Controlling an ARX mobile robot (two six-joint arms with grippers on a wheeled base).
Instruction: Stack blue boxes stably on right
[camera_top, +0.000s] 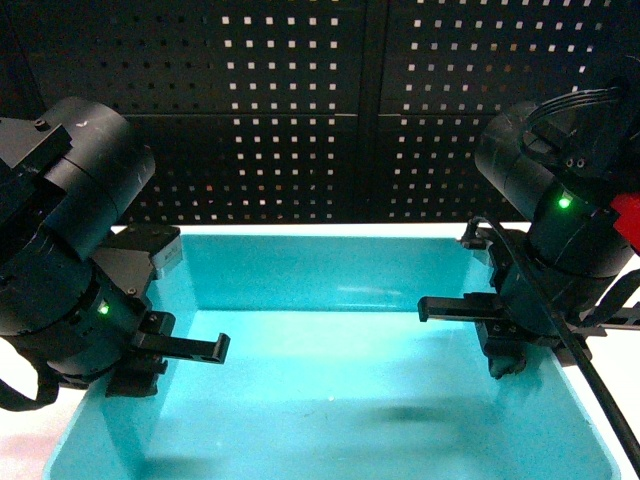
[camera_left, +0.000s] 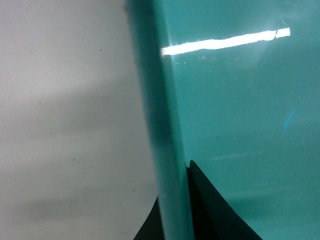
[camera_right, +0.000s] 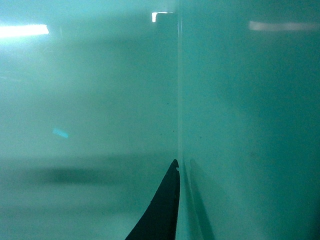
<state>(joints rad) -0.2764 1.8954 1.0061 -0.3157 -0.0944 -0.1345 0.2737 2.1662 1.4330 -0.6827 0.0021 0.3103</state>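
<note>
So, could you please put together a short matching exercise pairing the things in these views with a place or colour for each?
Things:
1. turquoise tub
2. left gripper
3. right gripper
4. pegboard

Descriptions:
A. black with small holes, behind the tub
B. at the tub's right wall
C. straddling the tub's left wall
D. light blue-green, glossy, nothing in it

Pairs: 1-D, 2-C, 3-B, 4-A

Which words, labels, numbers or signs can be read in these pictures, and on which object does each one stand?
No text can be read in any view.
The turquoise tub: plain walls, no label or print, only light reflections.
The left gripper and the right gripper: a green light on each arm, but no lettering.
The perforated black panel behind: holes only, no sign.
</note>
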